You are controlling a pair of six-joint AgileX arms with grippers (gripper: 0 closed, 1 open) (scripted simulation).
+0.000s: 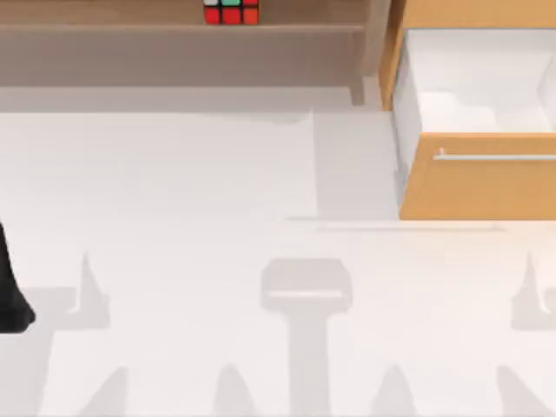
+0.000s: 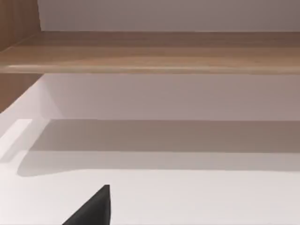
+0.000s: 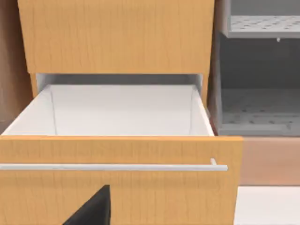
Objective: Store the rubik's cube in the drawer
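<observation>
Our white table [image 1: 174, 191] lies broad beneath the long brown shelf [image 1: 174, 52] at its far edge. At the right, the drawer [image 1: 478, 178] stands pulled open, white interior bared, silver handle [image 1: 495, 157] across its front. The rubik's cube [image 1: 231, 11] sits on the shelf, well apart from the drawer. Our left arm [image 1: 10, 295] waits at the left edge; we cannot tell either gripper's state.

Small 3x3 rubik's cube [image 1: 231, 11], black edges, red, green and orange stickers visible: sits upright on the long brown wooden shelf [image 1: 174, 28] at the far side of the desk, well apart from the drawer. Boxy drawer [image 1: 486, 178] with light orange-brown wooden front, thin silver bar handle [image 3: 112, 167]: pulled open, white interior [image 3: 122, 110] exposed, at far right.
</observation>
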